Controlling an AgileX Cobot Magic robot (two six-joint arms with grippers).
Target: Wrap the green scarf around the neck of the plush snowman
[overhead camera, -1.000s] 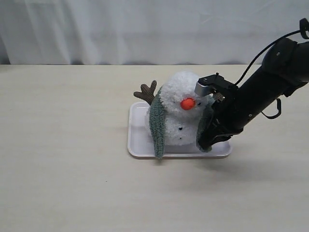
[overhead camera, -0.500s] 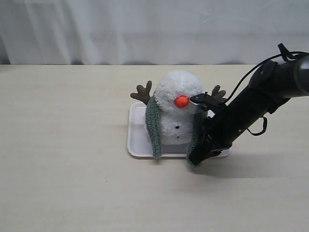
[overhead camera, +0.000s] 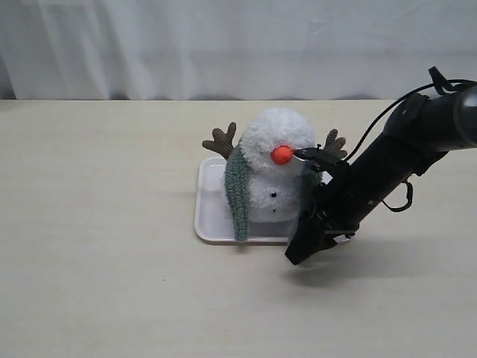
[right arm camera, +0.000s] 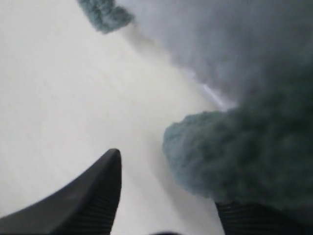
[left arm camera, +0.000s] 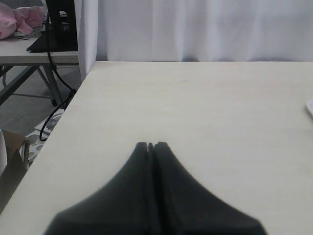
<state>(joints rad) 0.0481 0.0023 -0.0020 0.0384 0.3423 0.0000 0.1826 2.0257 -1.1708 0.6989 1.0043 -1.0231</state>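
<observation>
The plush snowman (overhead camera: pixel 272 171) stands on a white tray (overhead camera: pixel 209 216), with the green scarf (overhead camera: pixel 238 198) draped over its neck. One end hangs down the snowman's left side in the exterior view. The other end (right arm camera: pixel 230 156) hangs on the right, mostly hidden behind my right arm there. My right gripper (overhead camera: pixel 302 250) is low at the tray's front right corner. In the right wrist view its jaws stand apart, and that scarf end rests loosely over one finger (right arm camera: pixel 254 218). My left gripper (left arm camera: pixel 150 145) is shut and empty over bare table, out of the exterior view.
The table's left edge (left arm camera: pixel 73 103) shows in the left wrist view, with cables and another table beyond it. A white curtain (overhead camera: pixel 223 45) hangs behind the table.
My right gripper carried the scarf end down the snowman's front toward the tray's front edge, then opened off it. The snowman shifted and now stands more upright.
</observation>
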